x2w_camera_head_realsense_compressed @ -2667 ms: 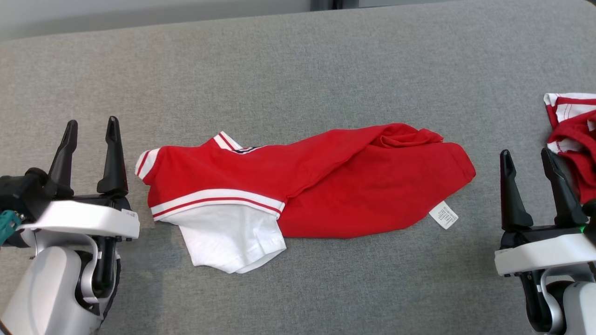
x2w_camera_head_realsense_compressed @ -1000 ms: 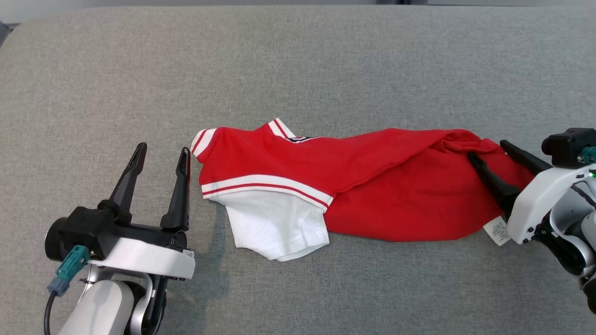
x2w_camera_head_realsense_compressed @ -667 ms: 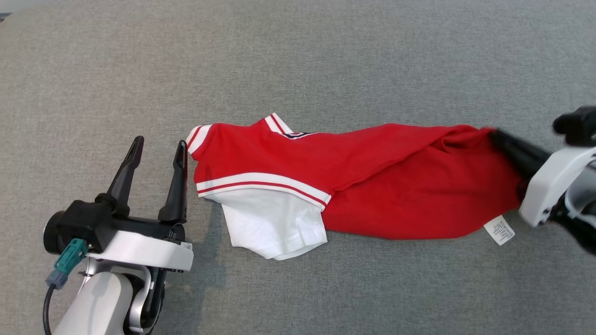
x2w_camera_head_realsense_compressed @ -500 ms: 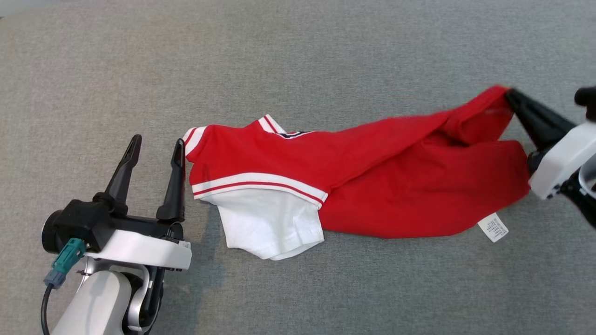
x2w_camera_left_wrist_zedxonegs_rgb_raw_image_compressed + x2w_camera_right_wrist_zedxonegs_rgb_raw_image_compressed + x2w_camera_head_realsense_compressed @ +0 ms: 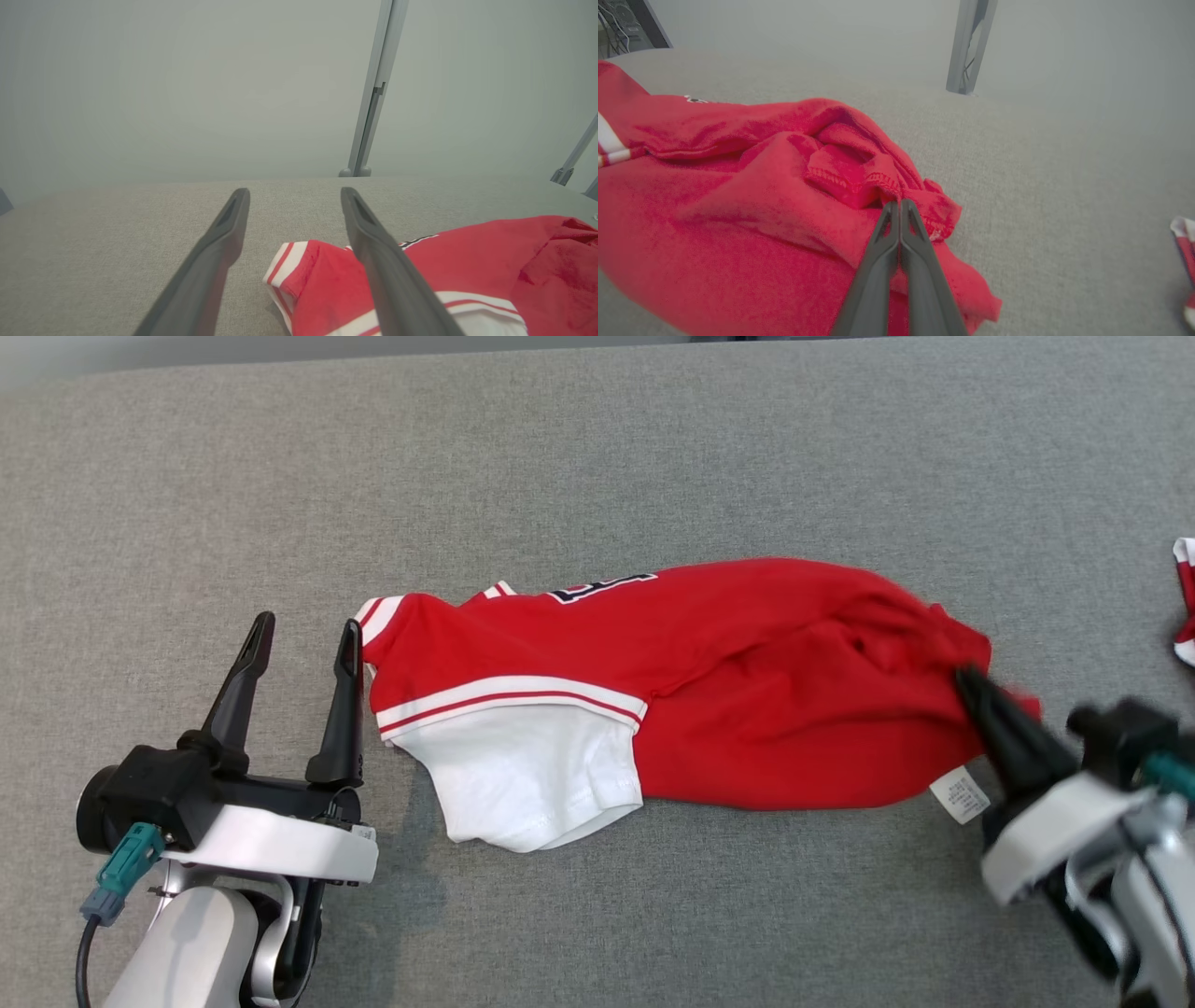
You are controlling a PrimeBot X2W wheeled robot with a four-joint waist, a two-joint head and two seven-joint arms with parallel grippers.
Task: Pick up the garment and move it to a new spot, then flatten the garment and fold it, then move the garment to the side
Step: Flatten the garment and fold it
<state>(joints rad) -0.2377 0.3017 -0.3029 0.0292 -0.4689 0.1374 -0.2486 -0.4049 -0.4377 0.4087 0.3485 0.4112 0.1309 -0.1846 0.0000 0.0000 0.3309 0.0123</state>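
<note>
Handling a soft, light, floppy shirt (image 5: 709, 681), lying rumpled across mid-frame on the grey table (image 5: 653, 457); pinching its bunched right end in the clamped right gripper (image 5: 968, 679); holding the left gripper (image 5: 308, 625) spread and empty beside the striped sleeve (image 5: 378, 616), likely the next hold.

Over in the head view, the right gripper (image 5: 971, 679) is badly blurred, and its arm is cut off at the lower right corner. Its fingers are pressed together on the hem of the garment (image 5: 747, 691), and the cloth nipped there is hidden by the tips. The print on the care label (image 5: 960, 795) is too small to be read. The dark lettering (image 5: 602, 588) is partly folded under and cannot be made out. A second red-and-white cloth (image 5: 1184, 616) is clipped by the right edge. In the left wrist view, part of the sleeve (image 5: 303, 275) is covered by a finger (image 5: 378, 261) of the left gripper (image 5: 294, 191), and the garment is cut off at bottom and right.
</note>
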